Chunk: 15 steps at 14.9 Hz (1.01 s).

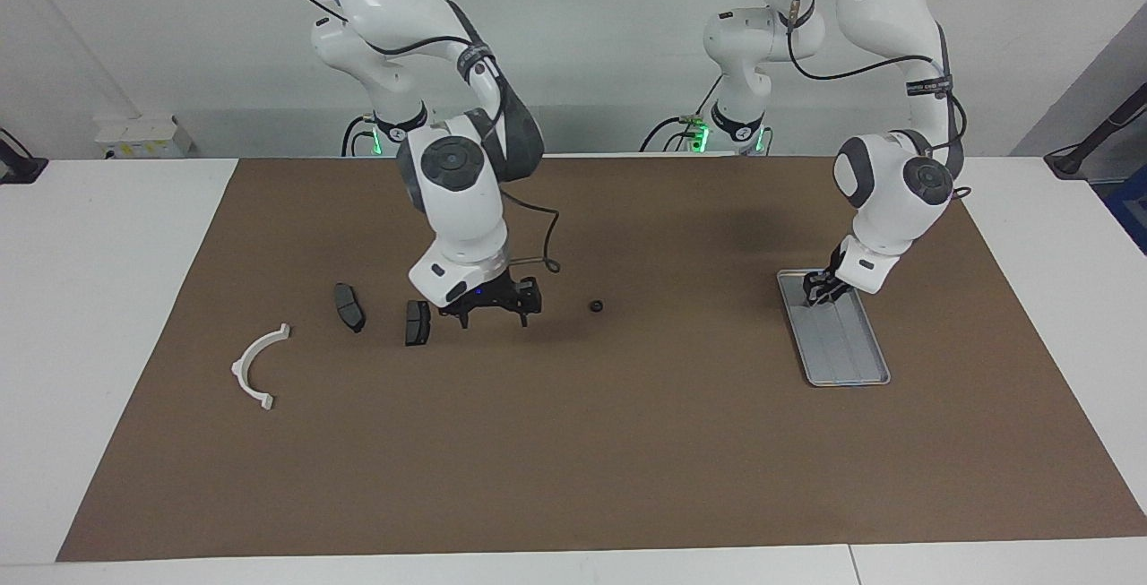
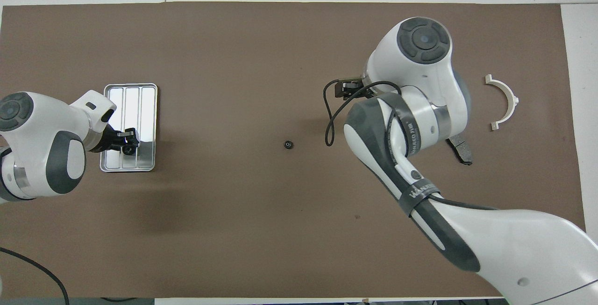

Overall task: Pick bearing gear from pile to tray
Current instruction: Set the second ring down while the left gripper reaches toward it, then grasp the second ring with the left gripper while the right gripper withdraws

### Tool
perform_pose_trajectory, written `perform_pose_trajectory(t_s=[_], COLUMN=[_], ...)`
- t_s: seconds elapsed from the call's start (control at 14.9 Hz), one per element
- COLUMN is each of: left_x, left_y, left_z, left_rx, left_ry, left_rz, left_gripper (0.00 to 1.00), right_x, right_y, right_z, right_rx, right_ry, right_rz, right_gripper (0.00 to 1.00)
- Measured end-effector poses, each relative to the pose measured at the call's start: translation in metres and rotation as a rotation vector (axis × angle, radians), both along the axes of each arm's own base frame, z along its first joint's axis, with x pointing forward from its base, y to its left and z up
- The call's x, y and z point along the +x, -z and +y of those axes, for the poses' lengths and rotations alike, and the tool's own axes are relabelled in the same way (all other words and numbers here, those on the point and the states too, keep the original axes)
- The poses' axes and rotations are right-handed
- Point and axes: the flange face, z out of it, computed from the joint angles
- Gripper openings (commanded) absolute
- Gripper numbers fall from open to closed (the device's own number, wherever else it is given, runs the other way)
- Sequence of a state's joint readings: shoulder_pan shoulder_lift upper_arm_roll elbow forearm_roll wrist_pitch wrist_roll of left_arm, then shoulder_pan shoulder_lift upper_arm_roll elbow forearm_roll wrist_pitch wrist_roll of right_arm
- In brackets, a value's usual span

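1. The right gripper (image 1: 494, 317) hangs high over the mat, fingers spread wide and empty, just beside a dark brake pad (image 1: 417, 322).
2. The bearing gear (image 1: 595, 305) lies alone on the brown mat (image 1: 573, 442), between that gripper and the tray (image 1: 851, 368).
3. The left gripper (image 1: 817, 292) is over the tray's end nearer the robots; whether it grips anything I cannot tell.
4. A second brake pad (image 1: 349, 306) and a white half-ring bracket (image 1: 256, 366) lie toward the right arm's end.
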<state>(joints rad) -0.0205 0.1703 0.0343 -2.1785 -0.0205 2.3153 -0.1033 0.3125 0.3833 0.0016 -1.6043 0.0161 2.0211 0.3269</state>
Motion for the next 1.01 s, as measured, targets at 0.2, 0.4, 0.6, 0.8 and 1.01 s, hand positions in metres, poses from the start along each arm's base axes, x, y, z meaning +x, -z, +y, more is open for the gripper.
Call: perform_pose_trajectory(t_s=[0.2,0.4,0.6,0.8,1.01], left_x=[0.018,0.027,0.02,0.015,0.013], left_y=[-0.029,-0.05,-0.059,-0.068,-0.056], left_z=[-0.008,-0.065,-0.156,-0.243,-0.338], left_rx=[-0.001,-0.004,-0.015,-0.042,-0.038], left_ry=[-0.058,-0.184,-0.31,-0.394,-0.445], left_rz=[-0.024,-0.044,-0.06,-0.055,-0.04], left_gripper=[0.54,0.54,0.54,0.54,0.54], right_x=[0.013,0.012,-0.002,-0.027,-0.06], right_y=[-0.022,-0.048,-0.088,-0.13,-0.158], right_z=[-0.091,-0.165,-0.203,-0.232,-0.248], right_rx=[-0.008,-0.01,-0.01,-0.009,-0.004], right_ry=[-0.054,-0.091,-0.048,-0.001,0.026], right_rz=[0.013,0.007,-0.006,0.011,0.091], right_gripper=[1.0,1.0,1.0,1.0,1.0])
